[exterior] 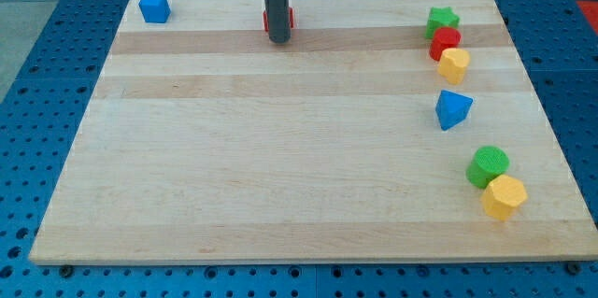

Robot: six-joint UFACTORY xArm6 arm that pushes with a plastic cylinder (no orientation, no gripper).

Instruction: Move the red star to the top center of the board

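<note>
A: Red star (pixel 277 20) sits near the top edge of the table (pixel 280 195), about midway across, mostly hidden behind the rod. Only red slivers show on either side, so I cannot confirm the star shape from here.

B: And my tip (pixel 278 40)?

A: It rests just below the red star, at its near side, seemingly touching it. From the tip, the star lies toward the view's top. That is the relation that counts: any further push upward would drive it toward the table's edge, and I judge it is already close to where it belongs.

B: Any claw to report?

A: None exists on this rig; the arm ends in a plain rod, holding nothing.

B: The others, relative to the red star?

A: Far to its left, a blue cube (pixel 154 7) in the corner. Well to its right, a green star (pixel 441 21), a red cylinder (pixel 445 42) and a yellow block (pixel 454 64) clustered together. Lower right, a blue triangular block (pixel 453 109), then a green cylinder (pixel 488 165) touching a second yellow block (pixel 505 196).

B: Labels or writing?

A: None readable anywhere.
</note>
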